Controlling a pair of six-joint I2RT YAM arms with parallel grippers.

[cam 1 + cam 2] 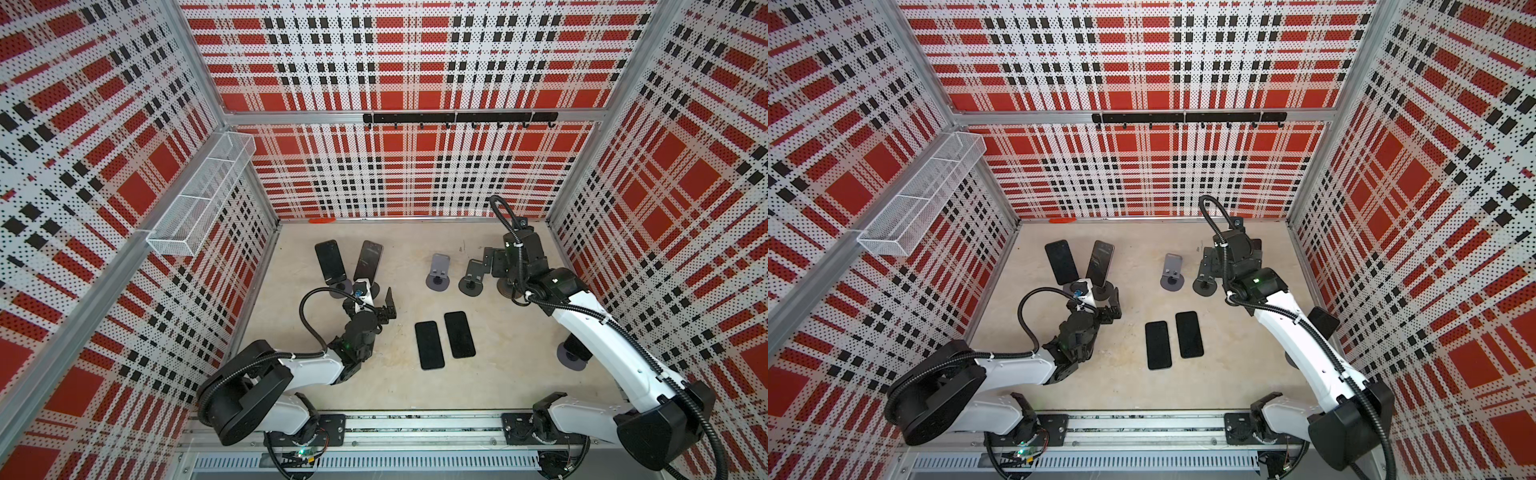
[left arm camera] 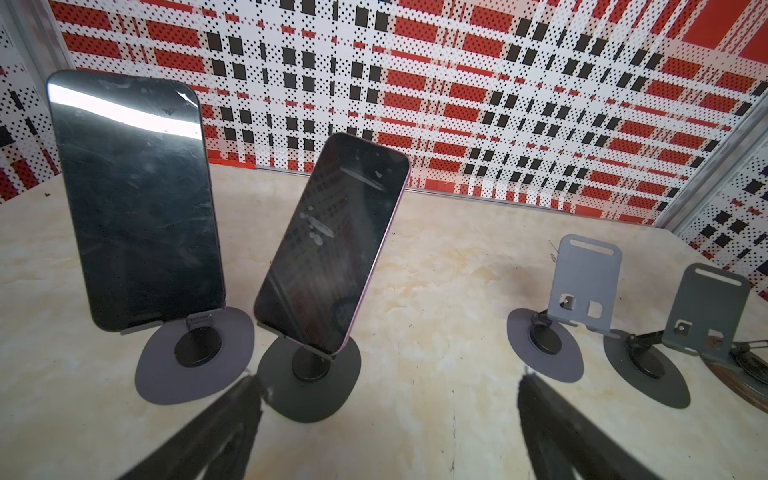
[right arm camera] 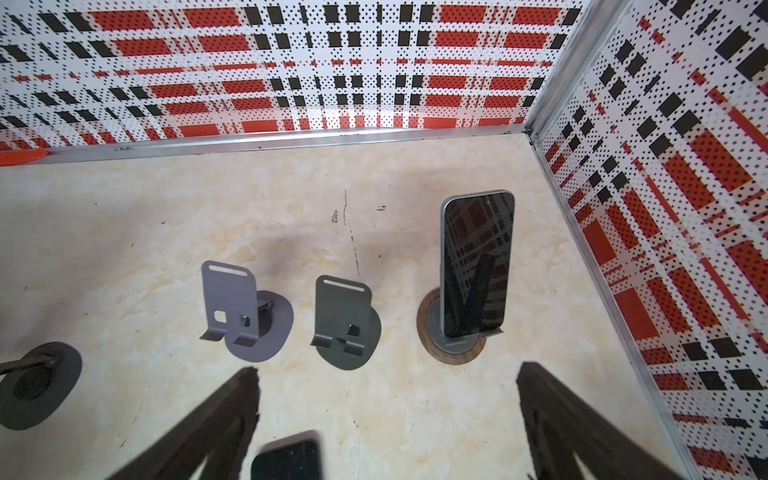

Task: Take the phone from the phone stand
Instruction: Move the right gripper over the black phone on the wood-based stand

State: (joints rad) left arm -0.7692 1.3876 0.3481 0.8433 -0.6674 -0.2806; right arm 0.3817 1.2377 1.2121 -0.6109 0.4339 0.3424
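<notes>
left arm (image 1: 309,365): folded low off the front rail, elbow tucked, wrist levelled toward the back wall.
left gripper (image 2: 386,380): jaws spread wide, nothing in them; tips low over the beige stone-look worktop (image 2: 436,291), just in front of two loaded stands.
far-left phone: glossy black phone (image 2: 137,199) leans back on a purple-grey round-based stand (image 2: 158,374), sits square, screen scuffed.
next phone: pink-edged dark phone (image 2: 332,245) on a charcoal round-based stand (image 2: 332,395), sits askew; the two bases are just beside each other.
centre: flat black phones (image 1: 429,345), two, lie side by side on the worktop, apart from every stand.
empty stands: light grey metal stand (image 3: 226,295), then dark grey metal stand (image 3: 343,307), near each other, nothing on either.
far-right phone: silver-edged phone (image 3: 476,266) stands upright on a wood-ringed round stand (image 3: 428,338), near the right wall.
right arm (image 1: 590,320): stretched long toward the back right, wrist bent down.
right gripper (image 3: 386,370): released, wide, empty; short of the silver-edged phone, not touching it.
view gaps: in both top views the right wrist covers the silver-edged phone; only the right wrist view shows it. Only the left wrist view shows the scuffs and the pink edge. The flat black phones are whole in both top views; the right wrist view catches one end of one.
</notes>
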